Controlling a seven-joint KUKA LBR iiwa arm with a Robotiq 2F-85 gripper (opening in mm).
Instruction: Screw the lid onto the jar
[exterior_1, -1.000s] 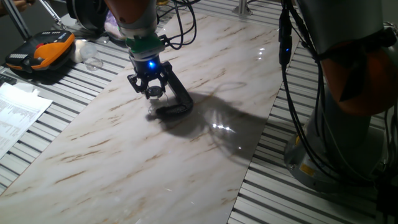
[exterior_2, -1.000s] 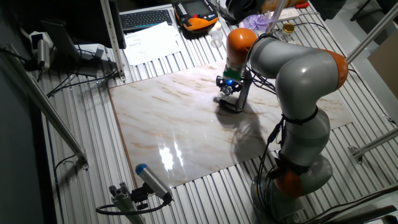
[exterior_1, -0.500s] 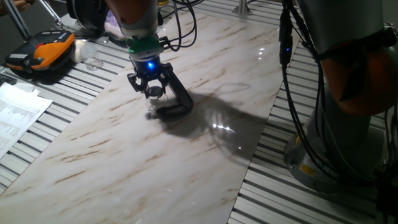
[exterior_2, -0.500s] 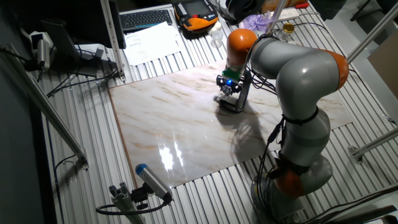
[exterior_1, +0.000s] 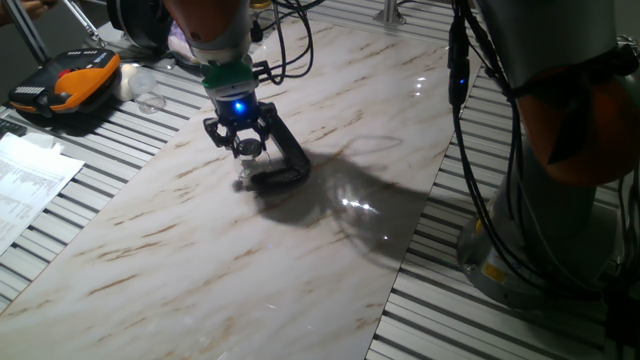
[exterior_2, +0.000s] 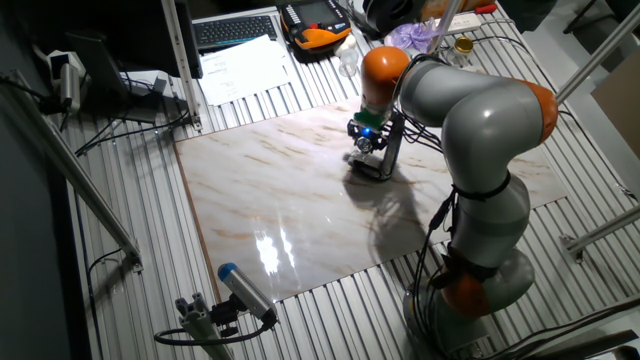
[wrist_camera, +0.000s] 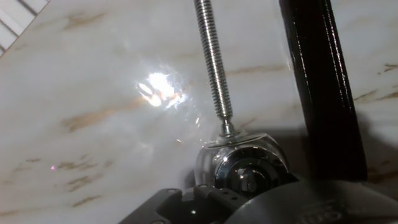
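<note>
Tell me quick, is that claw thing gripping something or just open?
Gripper: closed on the small silvery lid, held on the little glass jar in the black clamp.

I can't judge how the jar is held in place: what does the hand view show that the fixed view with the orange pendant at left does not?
Only the hand view shows the clamp's threaded screw ending at the jar, with the lid below it. Only the fixed view shows the whole claw hanging over the jar, the orange pendant and the papers. Both show the black C-clamp on the marble board.
</note>
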